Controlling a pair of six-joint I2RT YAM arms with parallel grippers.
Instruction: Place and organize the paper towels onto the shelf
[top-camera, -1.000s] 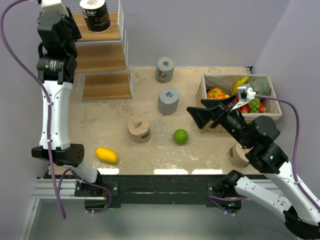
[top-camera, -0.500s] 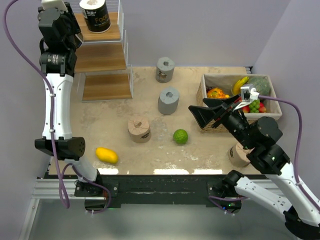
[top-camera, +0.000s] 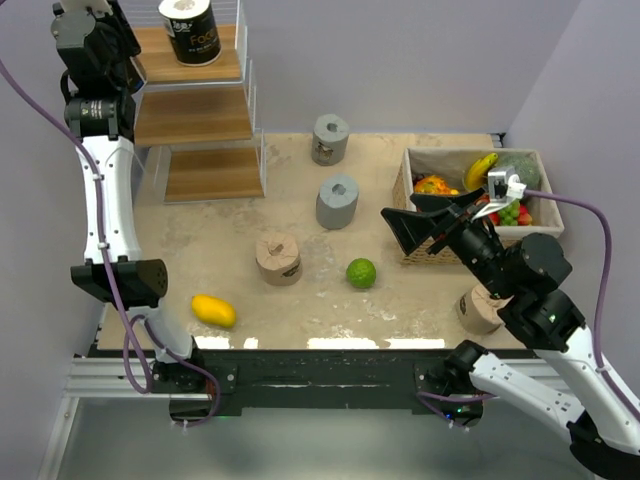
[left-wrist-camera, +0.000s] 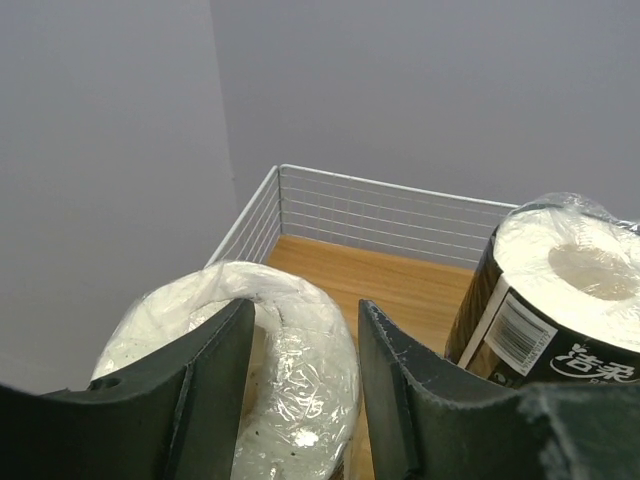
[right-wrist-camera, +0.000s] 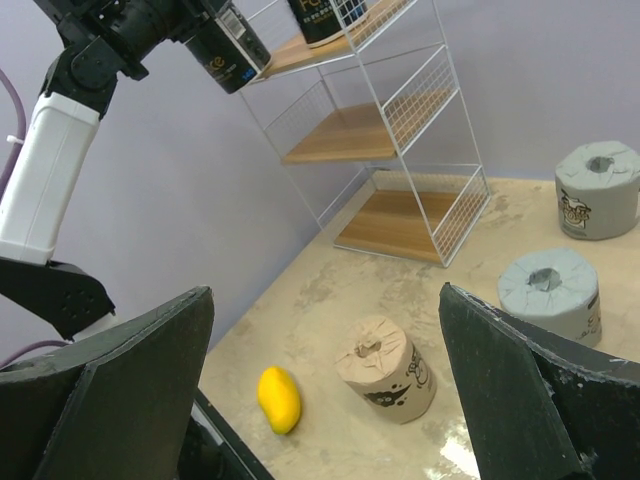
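My left gripper (left-wrist-camera: 305, 315) is partly open on the rim of a black-wrapped paper towel roll (left-wrist-camera: 290, 380) with a white end, held high at the left edge of the shelf's top tier (left-wrist-camera: 400, 280). The right wrist view shows that roll (right-wrist-camera: 225, 50) in the air beside the shelf (right-wrist-camera: 350, 135). The arm (top-camera: 100, 45) hides it from above. A second black roll (top-camera: 192, 30) stands on the top tier. Two grey rolls (top-camera: 330, 138) (top-camera: 338, 200) and two tan rolls (top-camera: 279, 259) (top-camera: 482, 308) stand on the table. My right gripper (top-camera: 425, 228) is open, empty, above the table's right side.
A woven basket (top-camera: 410, 190) of fruit stands at the right. A round green fruit (top-camera: 361, 272) lies mid-table. A yellow oval fruit (top-camera: 214, 310) lies near the front left. The shelf's middle (top-camera: 195, 115) and bottom (top-camera: 210, 172) boards hold nothing. Walls close in on the left and the back.
My left arm has swung left and toward the back along the shelf's left side with the black roll in its grip. My right gripper has drifted slightly to the right.
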